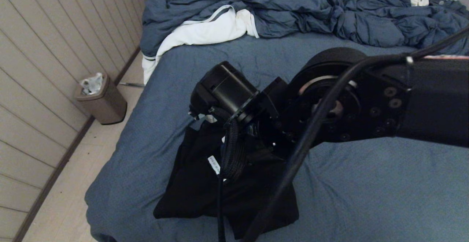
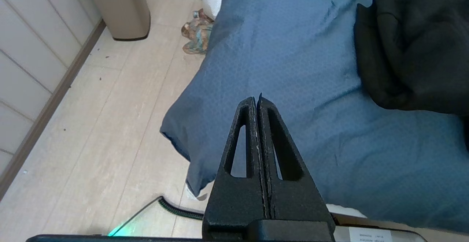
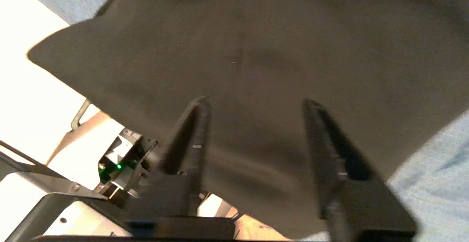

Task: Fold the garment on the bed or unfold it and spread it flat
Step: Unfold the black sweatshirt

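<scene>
Right pincer (image 3: pixel 254 104), fingers spread, above the rumpled black garment (image 1: pixel 198 183).

Garment (image 1: pixel 198 190) lies on bed (image 1: pixel 366 190), near front-left corner. Comforter (image 1: pixel 293 11) heaped at far end, white cloth (image 1: pixel 205 31) under its left edge. Bin (image 1: pixel 100 101) on floor, left of bed.

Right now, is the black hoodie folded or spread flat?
Folded, or at least bunched, not spread: the black hoodie sits as a compact heap on the blue-grey bed, no sleeves laid out. Right gripper open over it.
</scene>
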Controlling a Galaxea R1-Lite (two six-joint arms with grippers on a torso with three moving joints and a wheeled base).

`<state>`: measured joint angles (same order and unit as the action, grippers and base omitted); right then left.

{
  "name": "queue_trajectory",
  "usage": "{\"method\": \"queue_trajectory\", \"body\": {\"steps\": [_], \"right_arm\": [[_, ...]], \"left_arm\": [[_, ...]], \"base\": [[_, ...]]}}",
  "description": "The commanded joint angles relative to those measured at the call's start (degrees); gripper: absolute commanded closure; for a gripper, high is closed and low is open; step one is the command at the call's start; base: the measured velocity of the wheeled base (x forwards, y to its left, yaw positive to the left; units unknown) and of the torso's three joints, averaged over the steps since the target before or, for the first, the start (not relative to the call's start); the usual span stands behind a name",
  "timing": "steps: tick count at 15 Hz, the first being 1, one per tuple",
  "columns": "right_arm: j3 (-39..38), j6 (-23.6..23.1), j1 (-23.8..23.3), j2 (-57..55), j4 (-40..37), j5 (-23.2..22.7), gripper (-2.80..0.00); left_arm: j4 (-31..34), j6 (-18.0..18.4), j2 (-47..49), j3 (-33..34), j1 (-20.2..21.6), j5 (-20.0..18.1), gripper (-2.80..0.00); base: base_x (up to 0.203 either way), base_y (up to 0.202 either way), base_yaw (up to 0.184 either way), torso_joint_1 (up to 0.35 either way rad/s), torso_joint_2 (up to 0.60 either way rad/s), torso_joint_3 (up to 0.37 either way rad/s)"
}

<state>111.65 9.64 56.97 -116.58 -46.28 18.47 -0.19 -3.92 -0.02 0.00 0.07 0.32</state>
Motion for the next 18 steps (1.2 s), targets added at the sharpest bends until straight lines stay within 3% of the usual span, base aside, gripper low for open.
{"method": "queue_trajectory", "body": {"steps": [1,3,7,11,15,16,18], "right_arm": [[0.0,0.0,0.9,-2.0,-0.2,0.2,-2.8],[0.0,-0.2,2.2,-4.2,0.8,0.9,-2.8],[0.1,-1.9,2.7,-10.2,4.0,10.2,-2.8],[0.2,-3.4,2.2,-14.4,7.7,10.7,-2.8],[0.3,-5.2,0.6,-15.3,9.6,15.0,-2.8],[0.3,-5.3,0.1,-15.3,9.7,16.6,0.0],[0.3,-5.5,-0.1,-14.9,9.7,18.7,0.0]], "left_arm": [[0.0,0.0,0.1,0.0,0.0,0.0,0.0],[0.0,-0.1,0.0,0.0,0.0,0.0,0.0],[0.0,-0.6,0.1,0.0,0.0,0.0,0.0],[-0.1,-1.0,0.0,0.0,0.0,0.0,0.0],[0.0,-1.0,0.0,0.0,0.0,0.0,0.0],[0.0,-1.0,0.0,0.0,0.0,0.0,0.0],[0.0,-1.0,0.0,-0.1,0.0,0.0,0.0]], "base": [[0.0,0.0,0.0,0.0,0.0,0.0],[0.0,0.0,0.0,0.0,0.0,0.0],[0.0,0.0,0.0,0.0,0.0,0.0],[0.0,0.0,0.0,0.0,0.0,0.0],[0.0,0.0,0.0,0.0,0.0,0.0],[0.0,0.0,0.0,0.0,0.0,0.0],[0.0,0.0,0.0,0.0,0.0,0.0]]}}
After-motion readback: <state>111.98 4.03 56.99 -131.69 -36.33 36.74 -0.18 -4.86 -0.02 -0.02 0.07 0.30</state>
